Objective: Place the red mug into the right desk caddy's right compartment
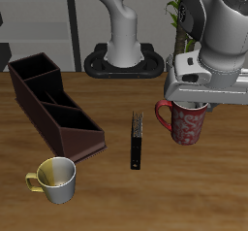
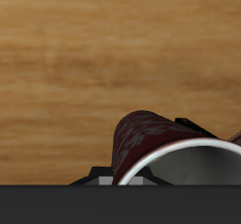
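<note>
Fingers: hidden below the gripper housing at the right of the exterior frame; whether they are apart or clamping cannot be told.
Red mug: the red mug is sitting directly under the gripper, its rim tucked against the housing; in the wrist view its speckled wall and white rim are filling the near field.
Contact: fingers appear to be at the rim, grasp unconfirmed.
Progress: early; the mug is standing well apart from the right desk caddy at the exterior frame's left.
Remaining: lifting, carrying across the table past the black slab-like object, lowering into the right compartment, which cannot be singled out.
Bystander: a pale yellow mug is waiting at lower left.
</note>
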Robot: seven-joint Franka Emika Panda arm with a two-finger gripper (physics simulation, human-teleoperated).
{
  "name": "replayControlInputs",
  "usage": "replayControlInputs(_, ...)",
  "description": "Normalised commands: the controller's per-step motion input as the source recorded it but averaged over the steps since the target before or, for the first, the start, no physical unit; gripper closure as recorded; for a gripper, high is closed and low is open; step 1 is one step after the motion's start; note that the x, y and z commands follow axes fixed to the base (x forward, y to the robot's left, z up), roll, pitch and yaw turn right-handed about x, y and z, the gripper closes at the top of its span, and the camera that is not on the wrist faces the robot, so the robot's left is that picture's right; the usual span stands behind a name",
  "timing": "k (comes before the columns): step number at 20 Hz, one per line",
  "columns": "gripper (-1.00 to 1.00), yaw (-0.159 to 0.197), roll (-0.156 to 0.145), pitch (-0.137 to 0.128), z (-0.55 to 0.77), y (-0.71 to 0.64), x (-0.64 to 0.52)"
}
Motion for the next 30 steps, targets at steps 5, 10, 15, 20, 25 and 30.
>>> replayControlInputs(5, 1.0, 0.056, -0.056, -0.069, 0.5, -0.32, -0.6)
replayControlInputs(10, 1.0, 0.064, -0.051, -0.069, 0.51, -0.36, -0.77)
replayControlInputs(15, 1.0, 0.054, -0.032, -0.082, 0.36, -0.27, -0.56)
replayControlInputs(20, 1.0, -0.027, -0.009, -0.073, 0.3, -0.27, -0.51)
replayControlInputs(25, 1.0, 0.0, -0.034, -0.067, 0.11, -0.28, -0.36)
replayControlInputs(30, 1.0, 0.032, -0.033, -0.041, 0.09, -0.21, -0.35)
